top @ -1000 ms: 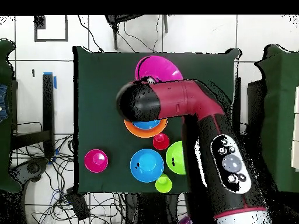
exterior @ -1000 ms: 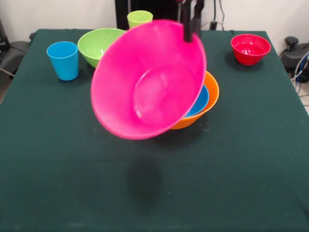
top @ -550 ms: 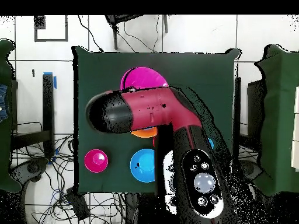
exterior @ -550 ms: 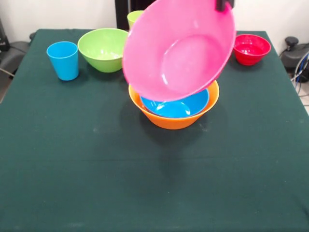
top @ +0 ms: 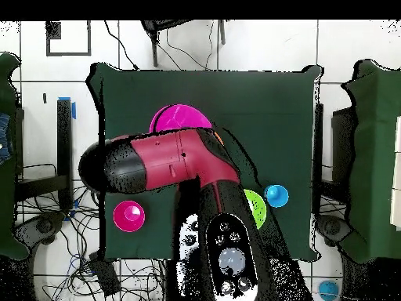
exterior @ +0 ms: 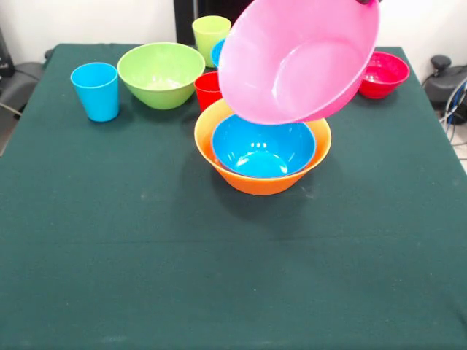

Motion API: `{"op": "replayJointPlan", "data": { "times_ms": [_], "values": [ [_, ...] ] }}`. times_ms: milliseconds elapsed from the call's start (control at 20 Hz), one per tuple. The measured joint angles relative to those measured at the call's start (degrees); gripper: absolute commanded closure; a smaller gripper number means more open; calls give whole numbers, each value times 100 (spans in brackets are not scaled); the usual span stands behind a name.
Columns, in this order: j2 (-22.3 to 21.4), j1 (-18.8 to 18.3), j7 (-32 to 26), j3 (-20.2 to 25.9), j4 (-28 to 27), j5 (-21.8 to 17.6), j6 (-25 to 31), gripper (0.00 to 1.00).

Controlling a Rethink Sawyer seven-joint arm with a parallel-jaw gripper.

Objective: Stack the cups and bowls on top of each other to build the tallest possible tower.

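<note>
The big pink bowl [exterior: 299, 62] hangs tilted in the air, its opening facing the camera, above and just in front of the tower. My gripper [exterior: 365, 2] shows only as a dark tip at the top edge, shut on the pink bowl's upper rim. The tower is the orange bowl [exterior: 261, 179] with a blue bowl [exterior: 263, 148] nested inside. A red cup [exterior: 207, 89] stands right behind it. In the overhead view my arm [top: 157, 161] covers the tower, and only part of the pink bowl [top: 180, 119] shows.
A lime green bowl [exterior: 160, 73], a light blue cup [exterior: 95, 90] and a lime green cup [exterior: 210, 29] stand at the far left. A small red bowl [exterior: 387, 73] sits far right, partly behind the pink bowl. Another blue bowl's edge [exterior: 217, 51] peeks out.
The pink bowl has moved up and to the right in the front view, uncovering the orange and blue bowls and the red cup. The arm has swung across the overhead view.
</note>
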Motion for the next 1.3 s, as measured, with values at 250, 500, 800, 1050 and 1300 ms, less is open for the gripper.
{"op": "replayJointPlan", "data": {
  "times_ms": [250,500,800,1050,1300],
  "values": [
    [2,170,319,-168,-1,-5,0,100],
    [122,433,577,-459,-12,-34,-1,100],
    [394,826,840,-830,-118,-286,-2,100],
    [723,1450,1118,-1399,-469,-942,-1,100],
    [991,1983,1395,-1890,-800,-1427,-2,100]
  ]
}}
